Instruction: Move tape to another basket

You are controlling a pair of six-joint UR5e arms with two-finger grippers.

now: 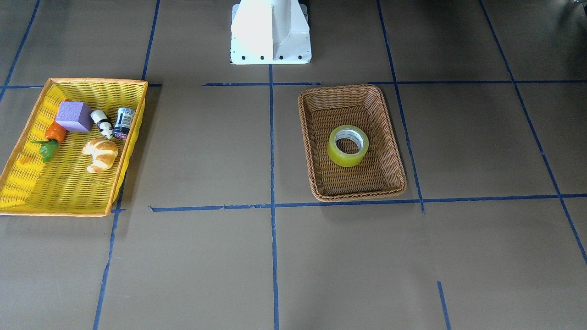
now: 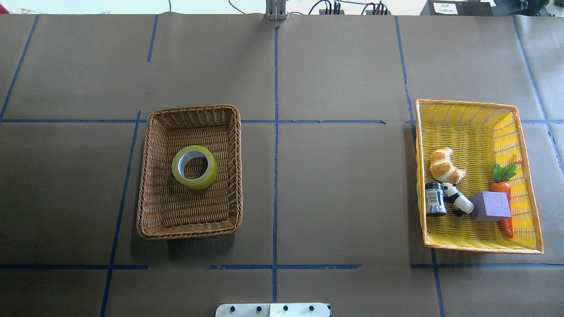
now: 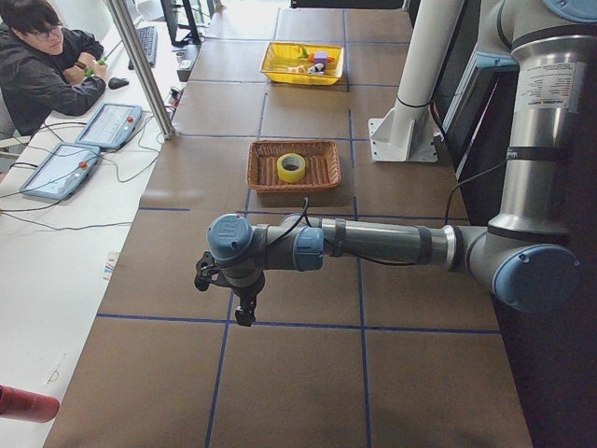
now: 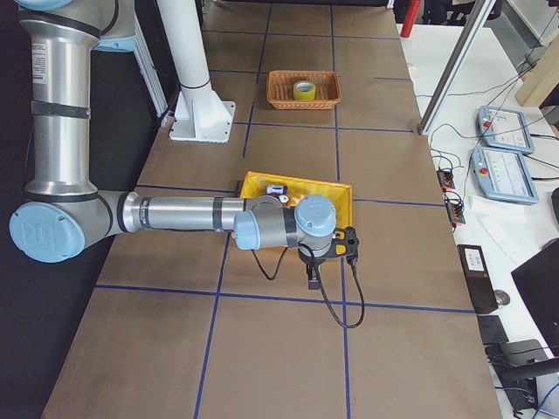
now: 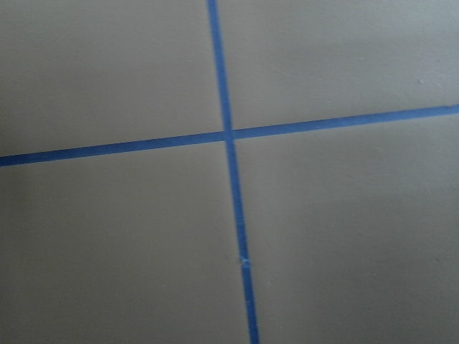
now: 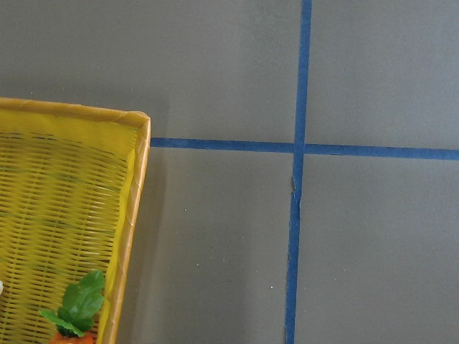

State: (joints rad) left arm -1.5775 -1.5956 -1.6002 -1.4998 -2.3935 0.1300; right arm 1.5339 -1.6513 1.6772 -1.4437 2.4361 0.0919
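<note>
Yellow translucent tape [image 2: 212, 171] (one roll) lies flat mid-floor in the one brown wicker basket [image 2: 194, 116], left of centre in the overhead view, hole up, axis vertical. One yellow mesh basket [image 2: 478, 114] at right holds one croissant [image 2: 445, 165], can [image 2: 435, 199], black-and-white animal figurine [image 2: 456, 200], purple block [image 2: 491, 206] and carrot [image 2: 502, 188]. Left gripper [image 3: 244, 315] and right gripper [image 4: 312, 281] hang over the table [image 2: 335, 185], well apart from the tape — both wide open.
</note>
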